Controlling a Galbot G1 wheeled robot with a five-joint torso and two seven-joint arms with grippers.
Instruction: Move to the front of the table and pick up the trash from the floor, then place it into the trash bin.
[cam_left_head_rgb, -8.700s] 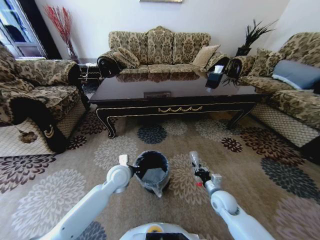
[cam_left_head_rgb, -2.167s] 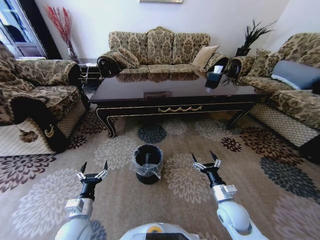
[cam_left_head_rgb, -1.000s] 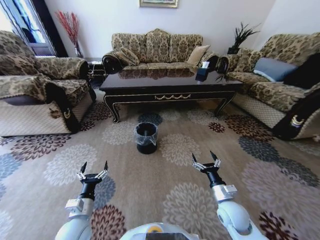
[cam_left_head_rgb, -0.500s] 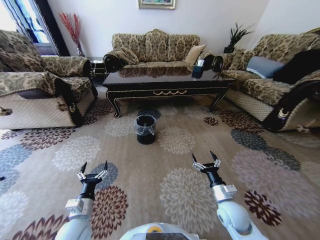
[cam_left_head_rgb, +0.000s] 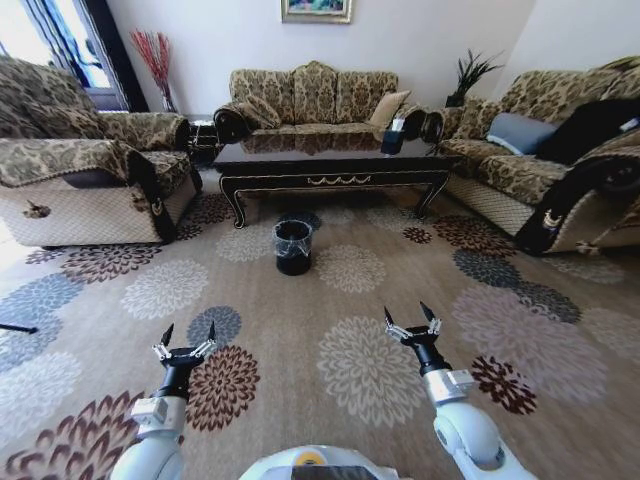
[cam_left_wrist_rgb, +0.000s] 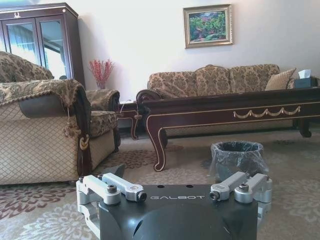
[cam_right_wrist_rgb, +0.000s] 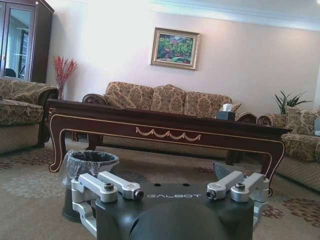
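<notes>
Compared with the frame half a second earlier, the head camera has drawn farther back: table and bin now appear smaller and higher in the head view, while both arms occupy the same places in the picture, so the shift is the camera's and not the objects'.

Floor (cam_left_head_rgb: 330, 300): flower-medallion carpet across the foreground; its near strip is hidden by the robot's body.

Table (cam_left_head_rgb: 330, 165): dark glossy wood with gold scroll ornament, standing before the far sofa (cam_left_head_rgb: 312, 95); its right end is cut off in the left wrist view.

Trash bin (cam_left_head_rgb: 293, 246): black, with a clear liner over its rim, upright on the carpet just in front of the table and well apart from both grippers. Its contents cannot be made out, and in the right wrist view its lower part is hidden behind the gripper body.

Tissue box (cam_left_head_rgb: 393, 137): small and dark, on the table's right end.

Left gripper (cam_left_head_rgb: 185, 338) and right gripper (cam_left_head_rgb: 413, 316): both held low over the carpet, jaws spread, holding nothing.
</notes>
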